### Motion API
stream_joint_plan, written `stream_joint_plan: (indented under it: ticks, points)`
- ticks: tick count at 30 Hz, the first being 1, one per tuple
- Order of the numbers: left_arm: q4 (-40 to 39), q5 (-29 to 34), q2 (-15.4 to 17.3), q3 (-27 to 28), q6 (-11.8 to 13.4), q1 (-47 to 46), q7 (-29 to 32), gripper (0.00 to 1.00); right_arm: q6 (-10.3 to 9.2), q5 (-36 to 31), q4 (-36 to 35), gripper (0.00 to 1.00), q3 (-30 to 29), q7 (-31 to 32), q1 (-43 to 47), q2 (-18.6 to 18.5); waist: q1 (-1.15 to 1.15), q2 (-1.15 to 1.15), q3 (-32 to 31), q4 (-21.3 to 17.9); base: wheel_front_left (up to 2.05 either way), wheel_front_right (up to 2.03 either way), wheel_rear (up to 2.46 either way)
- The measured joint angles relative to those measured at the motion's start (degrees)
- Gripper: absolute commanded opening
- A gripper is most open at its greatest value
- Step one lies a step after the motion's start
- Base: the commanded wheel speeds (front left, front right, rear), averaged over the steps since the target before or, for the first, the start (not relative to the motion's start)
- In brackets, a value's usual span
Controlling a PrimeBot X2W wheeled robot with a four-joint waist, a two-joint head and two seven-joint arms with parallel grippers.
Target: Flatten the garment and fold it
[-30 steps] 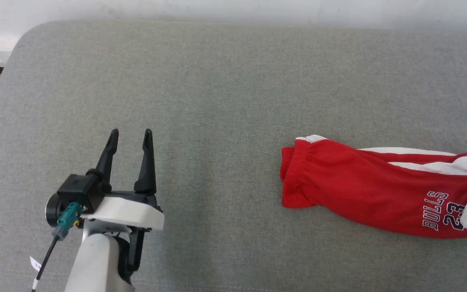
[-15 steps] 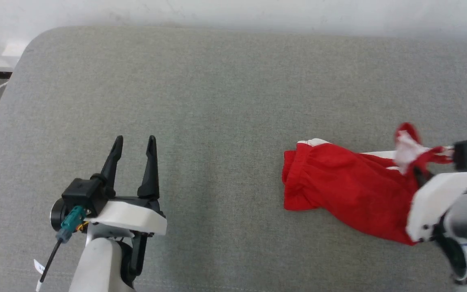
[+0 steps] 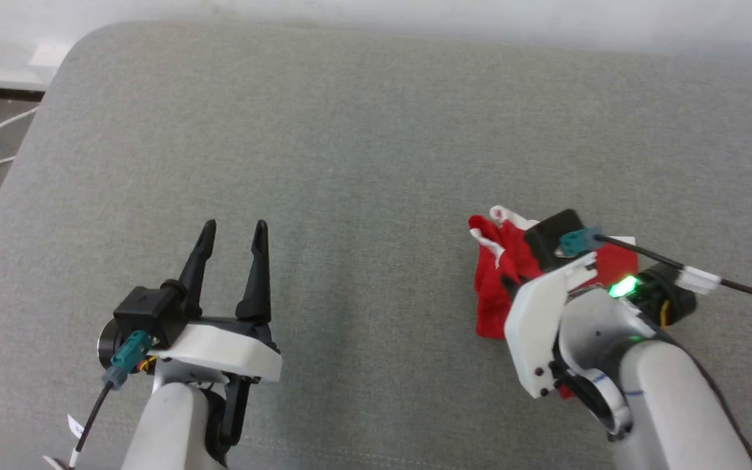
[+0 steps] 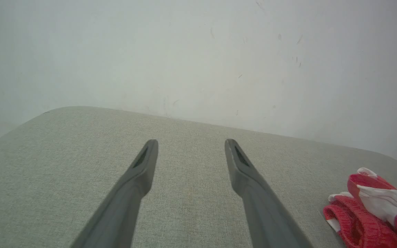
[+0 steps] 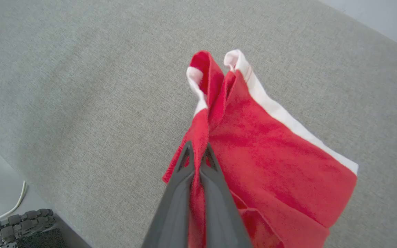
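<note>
Between the two dark fingers of your right tool (image 5: pixel 197 150), pinched narrow on a fold of cloth, you hold the bright red soft jersey shorts with white side stripes (image 5: pixel 271 155). From that pinch the fabric runs forward past the fingertips, where it ends in two twisted points of white hem trim. It also spreads to the tool's right in a loose sheet. One white stripe marks the far edge of that sheet, so the long axis lies roughly along your fingers and slants off to their right.

From the head view the shorts (image 3: pixel 493 294) are a crumpled bundle under and just ahead of the right tool. Part of the bundle looks to rest on the grey fabric-covered table (image 3: pixel 376 130). How much of it hangs clear of the table I cannot tell.

Your left tool (image 3: pixel 234 228) stands with its fingers wide apart and nothing between them, low over bare table. Seen along its fingers, the shorts (image 4: pixel 367 213) lie well apart, off to its right and slightly behind the fingertips. The gathered red edge of the bundle faces that tool.

The right arm is the nearer one, since it already has the cloth. To fold the shorts over, you will likely need to lay the held cloth down with the right tool alone. That tool can then let the folded shorts go.
</note>
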Motion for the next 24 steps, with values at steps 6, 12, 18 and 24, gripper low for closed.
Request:
stream_joint_plan:
  ticks: [6, 12, 18, 24]
  points:
    - [0.47, -0.43, 0.0, -0.77, 0.0, -0.15, 0.0, 1.0, 0.0, 1.33, 8.91, 1.0, 1.77, -3.04, -2.88, 0.02, 0.0, 0.01, 0.64, 1.41, 0.0, 0.0, 0.0]
    - [0.56, -0.58, -0.01, -0.6, 0.03, -0.14, 0.0, 1.0, 0.0, 8.18, 7.79, 1.0, 1.2, -12.55, -3.61, 0.11, 0.0, 0.0, 0.27, 1.14, 0.0, 0.0, 0.0]
    - [0.57, -0.58, -0.01, -0.41, 0.13, 0.08, 0.0, 1.0, 0.0, 12.84, 1.71, 1.0, -4.57, -30.76, -2.93, 0.32, 0.0, 0.01, -0.8, -0.29, 0.0, 0.0, 0.0]
    - [0.34, -0.54, -0.01, 0.21, 0.19, 0.54, 0.0, 1.0, -0.01, 14.21, 1.16, 1.0, -15.03, -43.92, 3.13, 0.18, 0.0, 0.0, -1.69, -2.32, 0.0, 0.0, 0.0]
